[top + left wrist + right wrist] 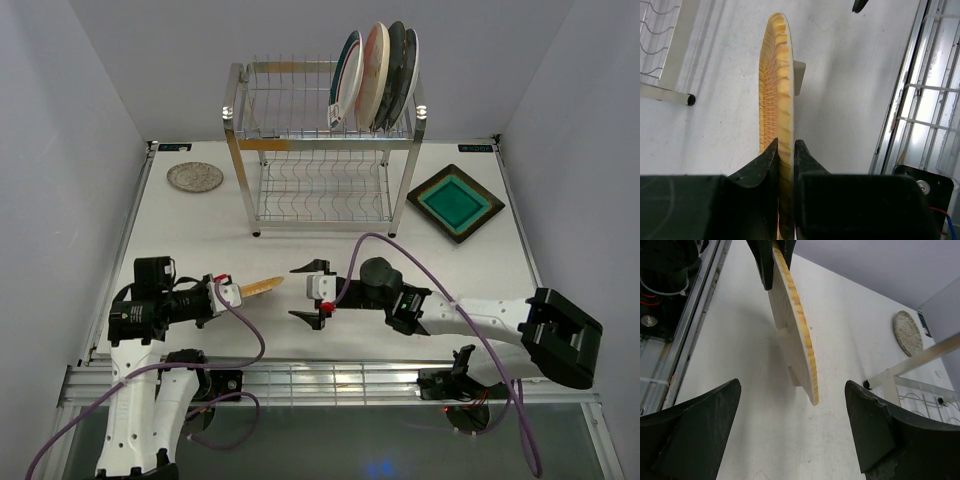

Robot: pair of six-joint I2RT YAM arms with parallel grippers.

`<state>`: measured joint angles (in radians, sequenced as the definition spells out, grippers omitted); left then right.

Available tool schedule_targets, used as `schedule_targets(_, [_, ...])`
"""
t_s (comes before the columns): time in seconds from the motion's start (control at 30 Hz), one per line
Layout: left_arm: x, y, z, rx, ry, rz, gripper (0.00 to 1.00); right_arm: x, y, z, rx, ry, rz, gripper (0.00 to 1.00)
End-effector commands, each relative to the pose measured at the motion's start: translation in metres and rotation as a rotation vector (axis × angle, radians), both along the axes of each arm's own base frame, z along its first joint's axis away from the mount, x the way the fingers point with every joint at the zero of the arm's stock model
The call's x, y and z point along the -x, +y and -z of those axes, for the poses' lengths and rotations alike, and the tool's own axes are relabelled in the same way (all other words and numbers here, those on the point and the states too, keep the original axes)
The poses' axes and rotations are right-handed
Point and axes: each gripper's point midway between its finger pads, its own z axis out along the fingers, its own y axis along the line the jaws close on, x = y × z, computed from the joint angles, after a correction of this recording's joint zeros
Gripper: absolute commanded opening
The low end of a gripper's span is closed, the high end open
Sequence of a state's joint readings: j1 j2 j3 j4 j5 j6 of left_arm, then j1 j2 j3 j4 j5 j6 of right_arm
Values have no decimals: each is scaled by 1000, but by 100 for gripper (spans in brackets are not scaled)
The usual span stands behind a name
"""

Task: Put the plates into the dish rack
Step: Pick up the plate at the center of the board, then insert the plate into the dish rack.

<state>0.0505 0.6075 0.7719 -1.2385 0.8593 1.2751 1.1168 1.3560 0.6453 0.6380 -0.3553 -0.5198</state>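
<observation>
— Left claw (785, 145) first: what has it got?

— It is clamped on the rim of the yellow plate (776, 75). The plate stands on edge, clear of the table (200, 240), and juts toward the right claw (300, 292).

— And that one?

— Spread wide, holding nothing. From its wrist view the plate's free edge points into the gap between its fingers and touches neither. Whether the edge is just short of the gap or barely inside it cannot be told.

— A handover, then?

— That seems the likely step. The rack (300, 143) stands at the far side with four plates (375, 75) upright at the right end of its top tier. The slots to their left look free.

— How should the robot do it well?

— The right claw should slide in along the plate's plane until its fingers overlap the rim well, not only the tip. It should stay square to the two faces so that it closes flat. A shallow bite on so thin an edge could let the plate swing. The left claw should let go only once the right has closed.

— Anything else waiting?

— A speckled beige plate (195, 177) lies flat left of the rack, and a square plate (455, 203) lies flat to its right.
</observation>
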Motion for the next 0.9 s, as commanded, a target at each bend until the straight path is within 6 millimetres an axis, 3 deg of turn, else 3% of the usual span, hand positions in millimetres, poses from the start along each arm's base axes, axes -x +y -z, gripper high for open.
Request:
schedule_targets(0.0, [-9, -18, -46, 129, -93, 33, 0, -8, -19, -42, -157, -42, 100, 90])
schedule_targets(0.03, [-10, -19, -50, 142, -93, 29, 0, -7, -26, -37, -163, -27, 118, 90])
schedule_targets(0.07, [-11, -20, -58, 157, -99, 22, 0, -12, -33, -49, -209, -12, 169, 90])
schedule_targets(0.13, [-11, -23, -69, 198, -92, 7, 0, -20, -43, -48, -223, 12, 237, 90])
schedule_targets(0.37, [1, -36, -125, 331, -149, 3, 0, -78, -94, -44, -339, 89, 682, 90])
schedule_targets(0.57, [12, -43, -185, 483, -178, -53, 0, -92, -114, -40, -367, 123, 819, 90])
schedule_targets(0.87, [17, -49, -271, 724, -212, -99, 0, -94, -123, -42, -394, 146, 862, 90])
